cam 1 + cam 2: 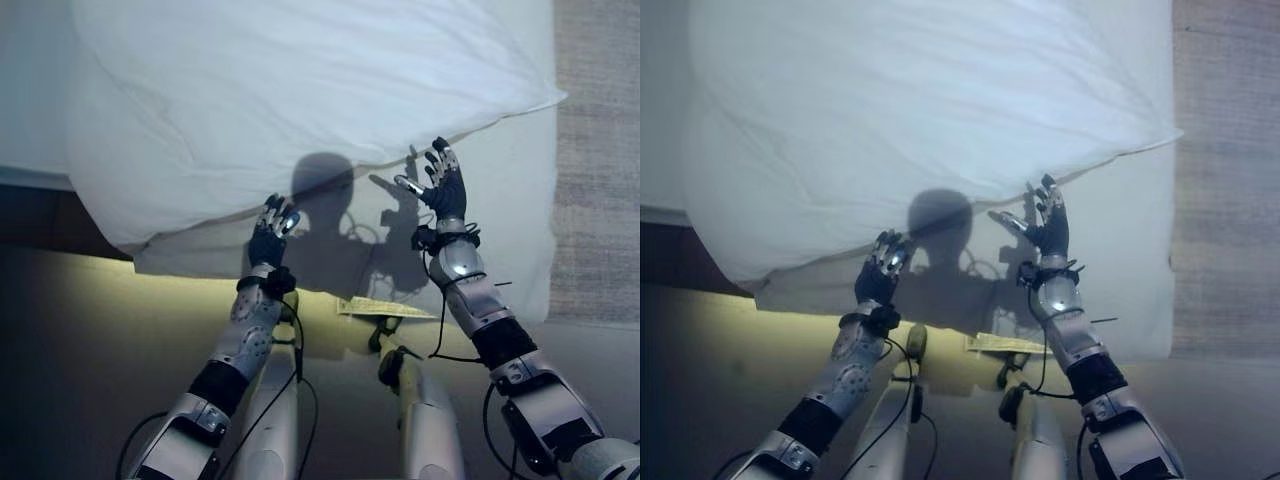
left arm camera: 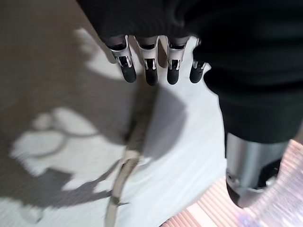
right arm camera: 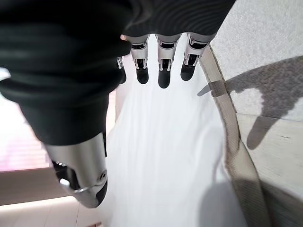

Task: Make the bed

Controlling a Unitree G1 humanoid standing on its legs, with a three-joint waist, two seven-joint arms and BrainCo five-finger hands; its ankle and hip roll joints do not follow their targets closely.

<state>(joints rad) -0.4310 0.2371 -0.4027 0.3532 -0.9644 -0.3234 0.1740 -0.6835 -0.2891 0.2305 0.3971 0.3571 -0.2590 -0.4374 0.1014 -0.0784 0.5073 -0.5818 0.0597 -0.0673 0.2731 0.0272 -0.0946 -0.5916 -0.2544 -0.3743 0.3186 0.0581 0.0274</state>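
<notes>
From the head views, the large puffy white fabric duvet (image 1: 300, 100) lies on the white-sheeted bed (image 1: 500, 230), just beyond both hands. The left robot hand (image 1: 272, 232) reaches up to its near edge, fingers relaxed and holding nothing, probably poised to nudge it square. The right robot hand (image 1: 440, 185) hovers beside the duvet's lower corner with fingers spread apart, likely ready to steady that side. In the left wrist view, straight fingers (image 2: 150, 71) hang over white cloth and a beige seam (image 2: 125, 170). In the right wrist view, extended fingers (image 3: 163, 71) point along the white sheet beside a beige mattress edging (image 3: 236, 156), gripping nothing.
</notes>
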